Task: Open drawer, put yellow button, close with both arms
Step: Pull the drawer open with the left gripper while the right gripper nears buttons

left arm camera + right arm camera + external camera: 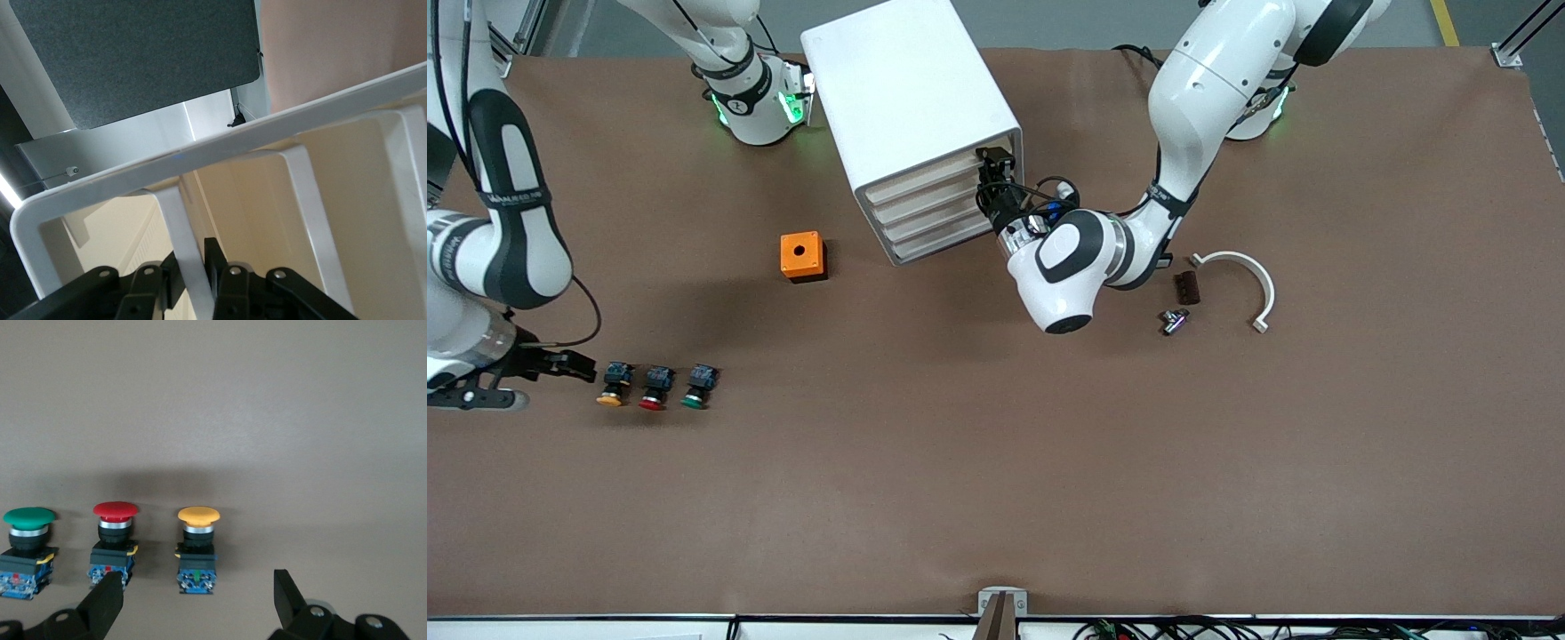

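The white cabinet (911,107) stands at the robots' side of the table, its four drawers pushed in. My left gripper (991,174) is at the end of the top drawer (925,184) and is shut on that drawer's thin white handle bar (179,223), which runs between its fingers (217,267). The yellow button (611,385) stands on the table at the right arm's end, in a row with a red one (655,388) and a green one (697,387). My right gripper (562,363) is open beside it; in the right wrist view the yellow button (198,550) sits just ahead of that gripper (197,603).
A small orange box with a hole (802,256) sits beside the cabinet. Toward the left arm's end lie a white curved bracket (1249,276), a small brown block (1186,287) and a small metal part (1175,320).
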`<state>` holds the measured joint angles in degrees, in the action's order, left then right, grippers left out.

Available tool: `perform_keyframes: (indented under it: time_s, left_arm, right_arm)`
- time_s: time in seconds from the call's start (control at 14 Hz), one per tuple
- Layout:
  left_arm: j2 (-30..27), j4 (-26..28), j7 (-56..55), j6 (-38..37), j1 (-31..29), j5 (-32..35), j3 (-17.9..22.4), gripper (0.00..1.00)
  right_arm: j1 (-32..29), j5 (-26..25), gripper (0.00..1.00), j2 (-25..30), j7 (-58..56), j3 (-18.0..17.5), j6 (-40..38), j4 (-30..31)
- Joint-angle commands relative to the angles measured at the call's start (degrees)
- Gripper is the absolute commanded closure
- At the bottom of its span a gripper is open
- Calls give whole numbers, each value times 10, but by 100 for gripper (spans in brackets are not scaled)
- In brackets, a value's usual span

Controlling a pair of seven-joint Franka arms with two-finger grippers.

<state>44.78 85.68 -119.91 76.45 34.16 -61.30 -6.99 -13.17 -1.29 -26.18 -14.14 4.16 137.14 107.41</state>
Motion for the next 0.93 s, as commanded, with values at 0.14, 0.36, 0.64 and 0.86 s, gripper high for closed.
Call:
perform_keyframes:
  time_s: [0.14,0.36,0.64,0.86]
  left_arm:
    - [9,-4,-31,4,-6,-12,18,94]
    - [8,-5,-32,4,-8,-12,43,94]
    - [4,-8,-32,3,-22,-8,75,94]
    - [3,-16,-32,3,-50,-4,78,94]
  right_arm:
    - [-8,15,0,-47,-37,-7,63,-1]
    - [-14,16,0,-71,-36,-8,84,-2]
    - [-25,44,0,-85,-55,-17,84,-2]
    - [-26,46,0,-91,-54,-17,84,-2]
